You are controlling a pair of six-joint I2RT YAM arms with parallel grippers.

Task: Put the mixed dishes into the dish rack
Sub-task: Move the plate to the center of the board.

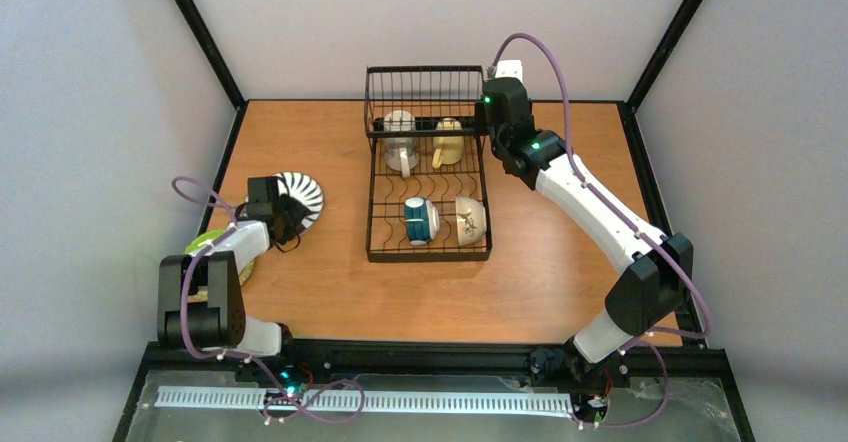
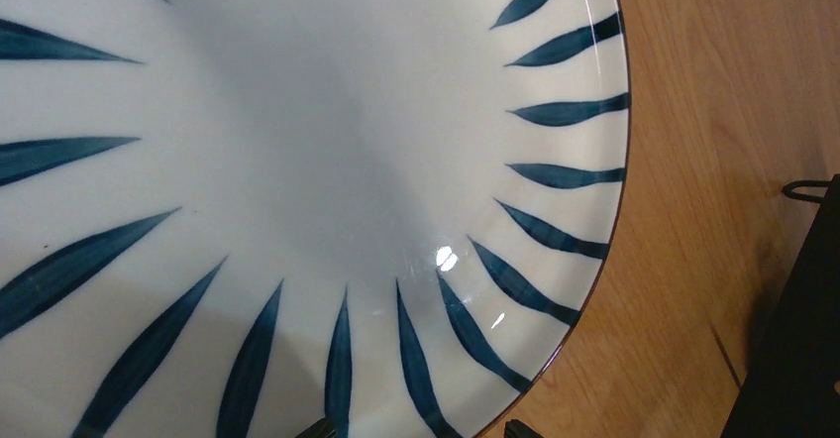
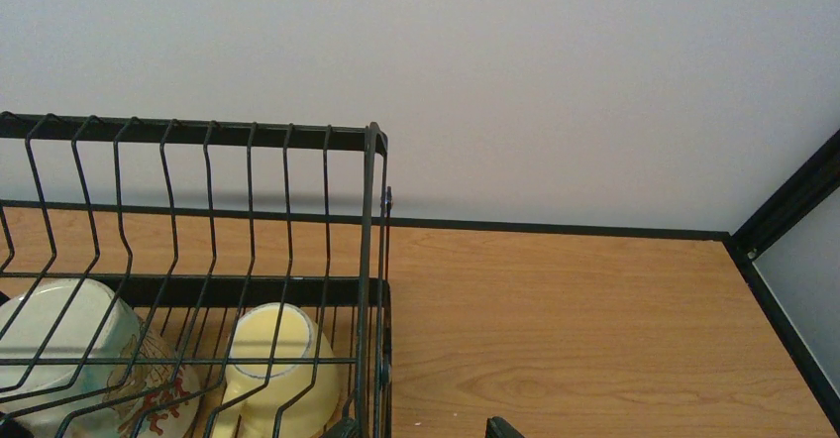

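Lime-green plate [image 1: 207, 245] sits at the left edge of the table [image 1: 560, 282], partly under the left arm. Left gripper [image 2: 416, 430]: jaws spread, tips either side of the striped plate [image 1: 303, 198] rim; the plate lies on the table left of the dish rack [image 1: 428, 254]. The rack holds cream mug [image 1: 400, 140], yellow mug [image 1: 448, 142], teal-and-white cup [image 1: 420, 220] and cream bowl [image 1: 470, 220]. Right gripper [image 3: 421, 428]: jaws spread at the rack's far right corner.

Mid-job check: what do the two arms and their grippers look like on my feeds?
The left arm and right arm both have white tubular links between chunky black joint housings. A thin purple cable loops along each. Small green lights glow on the right arm's upper joints. The left gripper and right gripper show black fingertips.
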